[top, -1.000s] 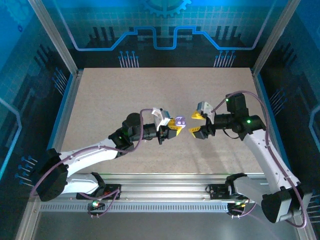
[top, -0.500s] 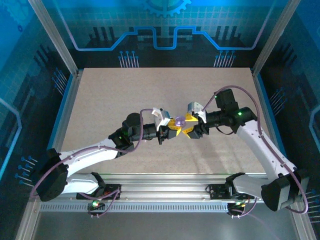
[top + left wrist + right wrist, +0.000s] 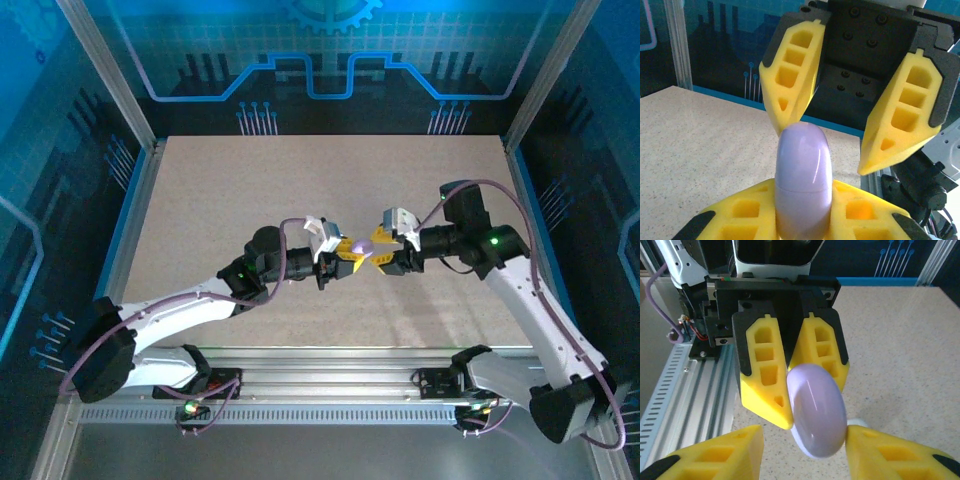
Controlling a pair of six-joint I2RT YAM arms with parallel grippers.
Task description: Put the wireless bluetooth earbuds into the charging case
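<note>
Over the speckled tabletop point(image 3: 250, 190), a shut lavender charging case point(image 3: 802, 175) is clamped in the left gripper point(image 3: 802, 220) and straddled by the part-open, empty right gripper point(image 3: 805, 435), so lid-opening is judged due next.

From the left wrist, the lower end of the lavender charging case point(image 3: 803, 165) is buried between the fingers point(image 3: 742, 217) of the left gripper point(image 3: 802, 200) and cut off by the bottom edge. From the right wrist, a small white bit point(image 3: 858, 423) peeks from behind the case, too covered to identify. From overhead the case is too tiny to show its seam.
</note>
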